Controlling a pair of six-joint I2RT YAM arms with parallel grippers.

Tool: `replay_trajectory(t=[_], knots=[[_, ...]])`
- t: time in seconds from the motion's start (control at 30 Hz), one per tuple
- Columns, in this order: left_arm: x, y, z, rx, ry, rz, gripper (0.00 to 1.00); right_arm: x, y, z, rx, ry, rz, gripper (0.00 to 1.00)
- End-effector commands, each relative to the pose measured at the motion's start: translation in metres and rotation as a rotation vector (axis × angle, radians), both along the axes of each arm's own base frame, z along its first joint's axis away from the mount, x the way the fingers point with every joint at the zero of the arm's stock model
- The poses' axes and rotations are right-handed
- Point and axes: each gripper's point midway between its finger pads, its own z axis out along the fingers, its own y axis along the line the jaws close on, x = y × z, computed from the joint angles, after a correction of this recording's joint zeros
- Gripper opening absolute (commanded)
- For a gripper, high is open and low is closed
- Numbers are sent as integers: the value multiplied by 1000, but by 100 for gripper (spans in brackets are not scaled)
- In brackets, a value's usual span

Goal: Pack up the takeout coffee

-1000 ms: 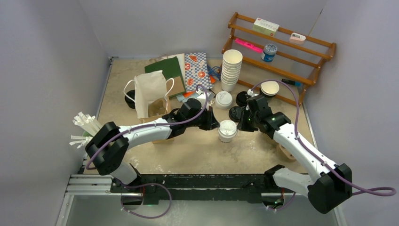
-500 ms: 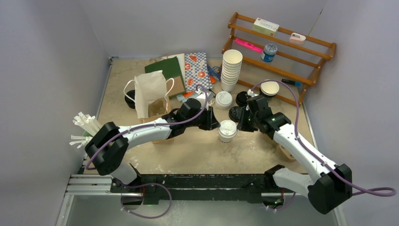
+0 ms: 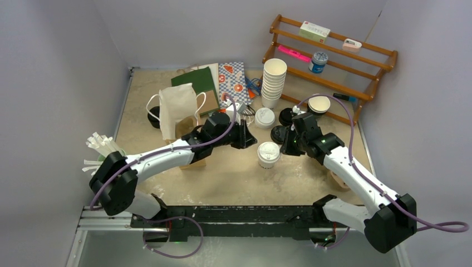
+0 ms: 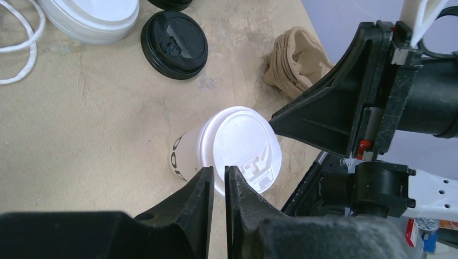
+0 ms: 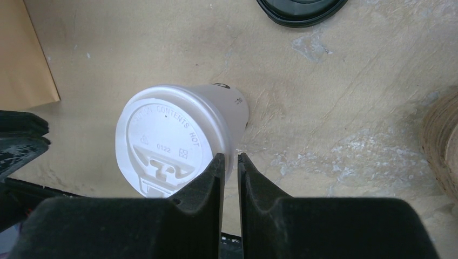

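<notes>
Top cam only: takes in both arms, wooden rack point(image 3: 334, 55) at back right and bags at back left. Shows white-lid cup point(image 3: 268, 154) upright on table point(image 3: 234, 178), mid-field, between left gripper point(image 3: 251, 142) and right gripper point(image 3: 285, 143). Left gripper off to cup's upper left w/ a sliver of table between; right gripper just beside cup's right side.

Left wrist cam only: catches dark print on cup wall, plus right gripper's tip at lid's far rim; touching or not, can't tell. Puts white-lid cup point(image 4: 237, 154) just past left gripper point(image 4: 219, 170) tips. Jaws nearly together, thin slit, nothing in it.

Right wrist cam only: picks up embossed lettering on lid. Puts white-lid cup point(image 5: 173, 137) ahead and left of right gripper point(image 5: 231, 157), tips overlapping lid rim in view. Jaws likewise nearly together, gripping nothing.

Count:
- 1 white-lid cup
- 2 black lids point(image 3: 285, 115), behind the cup near right gripper; cup beneath either, can't tell
- 1 stack of white lids point(image 3: 264, 118)
- 1 tall cup stack point(image 3: 274, 82)
- 1 dark lidless cup point(image 3: 319, 104)
- 1 sleeve stack point(image 3: 335, 181)
- 3 bags clear: pale handled bag point(image 3: 177, 109), green bag point(image 3: 195, 83), patterned bag point(image 3: 234, 83)
</notes>
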Motion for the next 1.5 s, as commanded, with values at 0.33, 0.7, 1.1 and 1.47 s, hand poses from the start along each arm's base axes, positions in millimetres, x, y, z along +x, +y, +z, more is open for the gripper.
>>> replay_trajectory(t=[0.33, 0.7, 1.1, 1.47], knots=[[-6, -15, -38, 0, 78, -75, 16, -5, 0, -1, -1, 18, 7, 16], [-7, -19, -55, 12, 111, -93, 16, -4, 1, -1, -4, 17, 12, 16], [-6, -10, -78, 110, 140, -72, 7, -11, 2, -14, 3, 59, 15, 15], [-13, -3, -98, 163, 180, -75, 7, -27, -2, -36, 6, 118, 1, 9]])
